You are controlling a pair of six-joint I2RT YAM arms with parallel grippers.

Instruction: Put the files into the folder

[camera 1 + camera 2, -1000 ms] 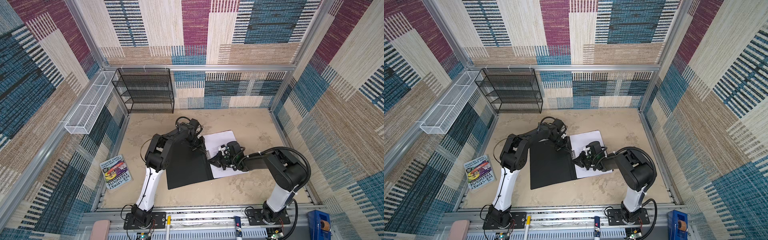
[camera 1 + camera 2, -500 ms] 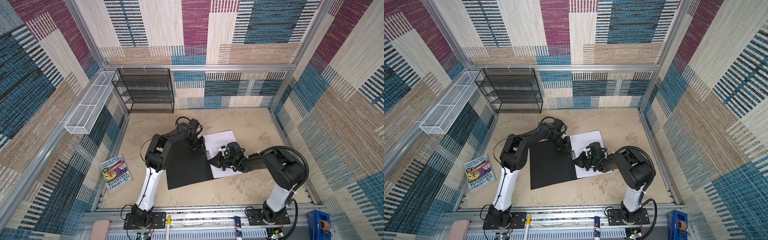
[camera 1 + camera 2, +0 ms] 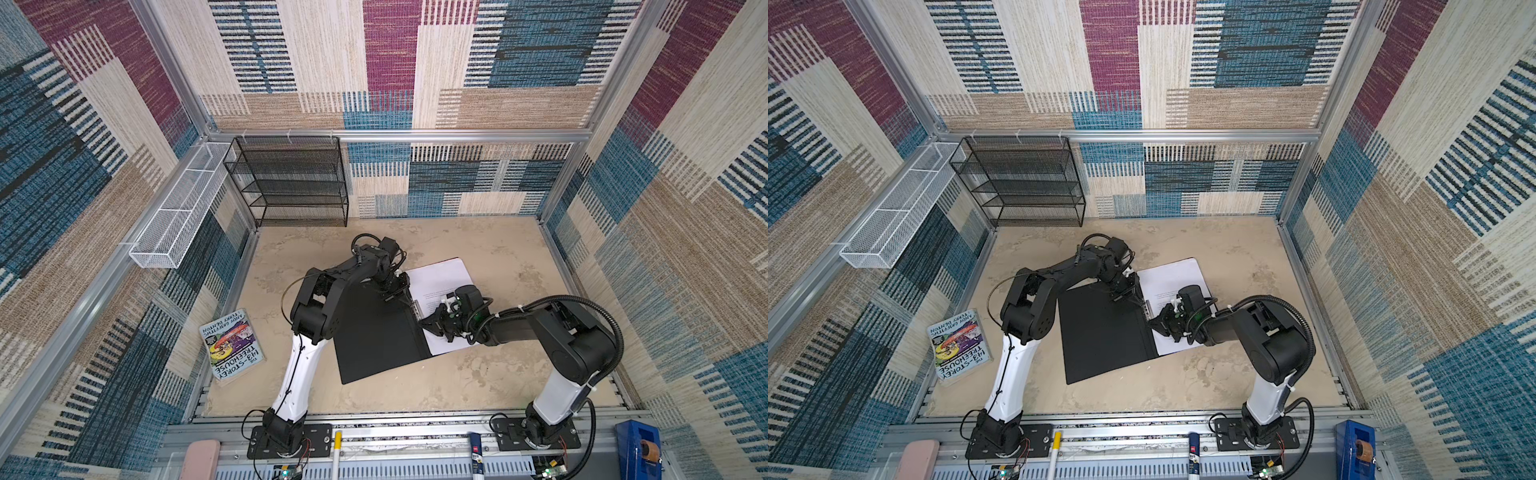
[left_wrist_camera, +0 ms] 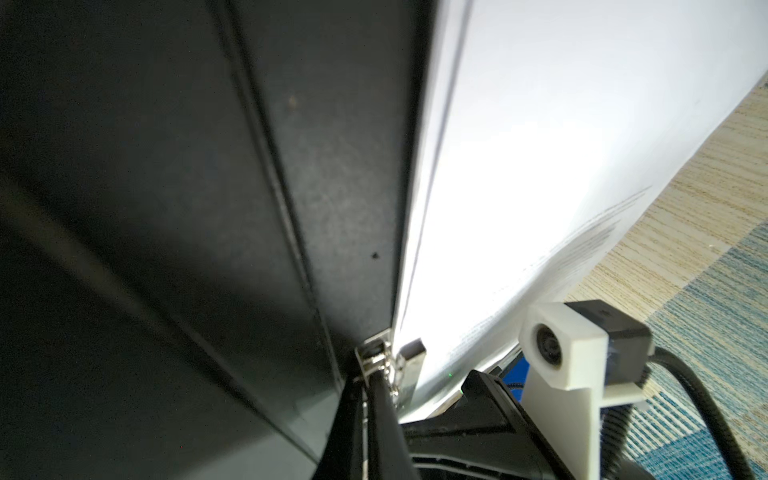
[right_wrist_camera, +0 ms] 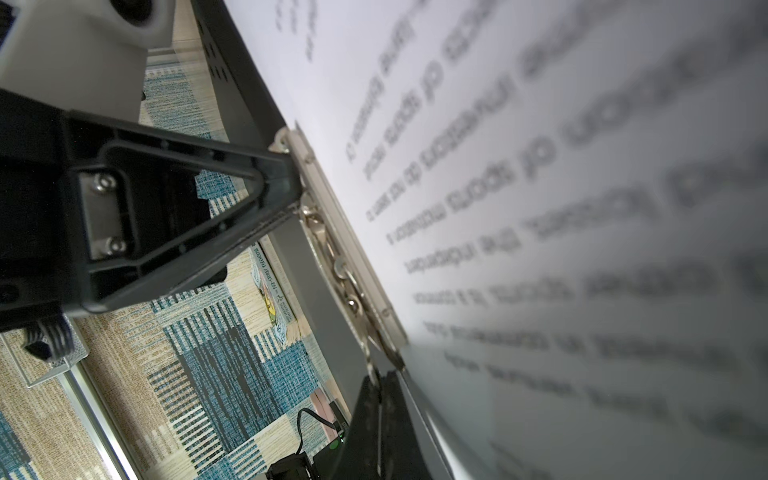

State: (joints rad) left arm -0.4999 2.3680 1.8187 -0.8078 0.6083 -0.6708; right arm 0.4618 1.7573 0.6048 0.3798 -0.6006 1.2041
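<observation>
Left wall: white wire basket (image 3: 178,208); black mesh shelf (image 3: 291,183) at the desk's (image 3: 498,374) far-left corner. Colourful paperback book (image 3: 232,349) lies flat at the desk's left edge, well apart from the rest. Mid-desk: the folder (image 3: 374,332) lies open and flat, black inside up, slightly skewed to the desk edges. Left hand (image 3: 395,291) is over the far end of the spine. It is clenched, tips touching the far end of the metal spine clip (image 3: 414,305). The left wrist view shows the two fingers (image 4: 353,415) pressed together at the clip (image 4: 374,357); I cannot tell whether any metal is pinched between them. The files (image 3: 440,278) are a white stack on the folder's right half, spine-side edge against the clip. The top sheet carries blocks of small print. I cannot tell whether the edge sits under the clip plate. Right hand (image 3: 430,322) is low over the sheets by the near end of the clip, also clenched. In the right wrist view its tips (image 5: 378,378) meet that near end of the clip (image 5: 332,249), and the print is blurred. Both top views agree: folder (image 3: 1100,336), files (image 3: 1173,276), left hand (image 3: 1127,293), right hand (image 3: 1160,324).
</observation>
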